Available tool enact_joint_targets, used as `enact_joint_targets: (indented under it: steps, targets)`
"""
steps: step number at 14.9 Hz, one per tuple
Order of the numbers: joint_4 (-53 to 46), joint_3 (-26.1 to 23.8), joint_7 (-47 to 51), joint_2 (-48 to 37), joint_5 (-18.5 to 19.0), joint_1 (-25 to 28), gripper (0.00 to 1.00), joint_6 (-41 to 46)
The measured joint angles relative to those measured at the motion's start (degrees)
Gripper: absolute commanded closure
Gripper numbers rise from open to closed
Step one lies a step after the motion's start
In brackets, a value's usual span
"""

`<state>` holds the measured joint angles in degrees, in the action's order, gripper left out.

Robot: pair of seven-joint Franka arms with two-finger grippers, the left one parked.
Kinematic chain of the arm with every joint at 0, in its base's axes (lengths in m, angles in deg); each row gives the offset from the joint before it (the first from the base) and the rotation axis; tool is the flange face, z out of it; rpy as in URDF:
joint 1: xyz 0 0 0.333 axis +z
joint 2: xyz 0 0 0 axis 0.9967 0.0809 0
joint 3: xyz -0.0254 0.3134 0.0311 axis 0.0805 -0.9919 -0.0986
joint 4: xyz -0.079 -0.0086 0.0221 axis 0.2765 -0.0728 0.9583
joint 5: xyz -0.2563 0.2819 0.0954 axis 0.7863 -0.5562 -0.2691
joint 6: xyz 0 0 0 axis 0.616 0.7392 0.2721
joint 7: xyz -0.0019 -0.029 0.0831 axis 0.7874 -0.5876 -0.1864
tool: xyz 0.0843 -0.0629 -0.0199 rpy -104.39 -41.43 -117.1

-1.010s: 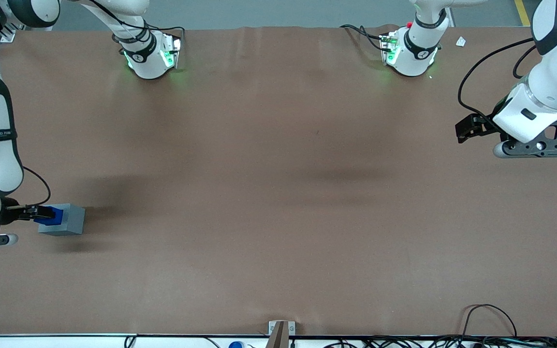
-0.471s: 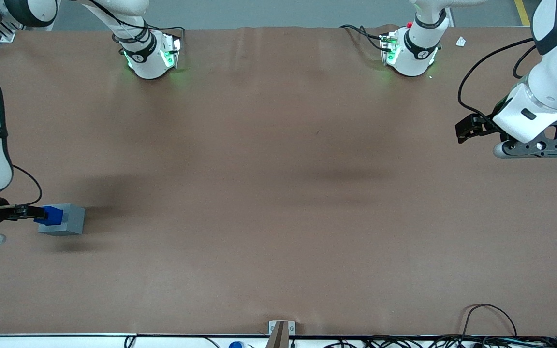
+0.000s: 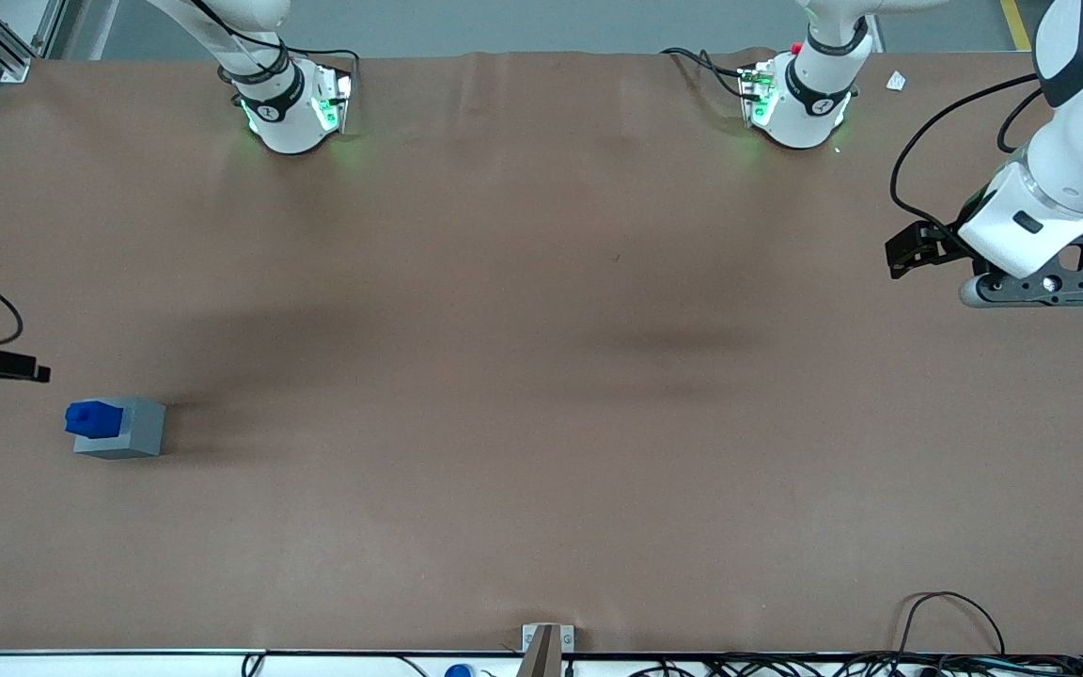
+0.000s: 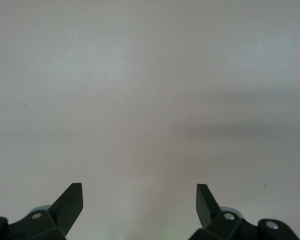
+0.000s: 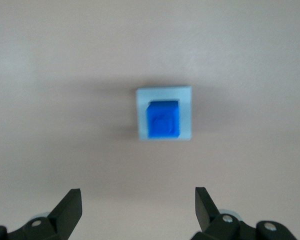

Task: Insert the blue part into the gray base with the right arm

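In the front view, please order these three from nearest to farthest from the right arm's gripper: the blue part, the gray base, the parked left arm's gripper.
From the open right gripper, at the working arm's end of the table:
1. blue part, seated in the base.
2. gray base, around that part.
3. left gripper, at the parked arm's end.

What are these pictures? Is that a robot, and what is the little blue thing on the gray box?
Yes, these are robot arms bolted to a brown table. One picture looks down on the table from the front. The other two come from small cameras on the arms' wrists, so you see black fingertips poking in. The gray base is a plastic cube, and the blue part is a small block sitting in the hole on its top; the right wrist view shows this from straight above. The working arm's gripper is its two-fingered hand. It is open, holds nothing, and hangs above the blocks at the table's edge.
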<state>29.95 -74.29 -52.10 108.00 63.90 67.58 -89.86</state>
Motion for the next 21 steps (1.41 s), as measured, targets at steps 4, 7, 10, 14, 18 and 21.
enact_joint_targets:
  steps: [4, 7, 10, 14, 18, 21]
  targets:
    - [0.1, -0.3, 4.1, -6.3, -1.7, 1.5, 0.00, 7.2]
    - [0.1, -0.4, 8.0, -10.0, -1.7, 5.0, 0.00, 7.8]
    - [0.3, -0.4, 12.1, -12.2, -1.5, 7.3, 0.00, 8.6]
    - [0.5, -0.4, 13.7, -14.6, 0.0, 9.1, 0.00, 10.5]
    - [4.4, -0.4, 14.2, -19.7, 0.5, 10.8, 0.00, 10.8]
    - [8.1, -0.4, 14.3, -24.3, 1.6, 11.7, 0.00, 10.6]
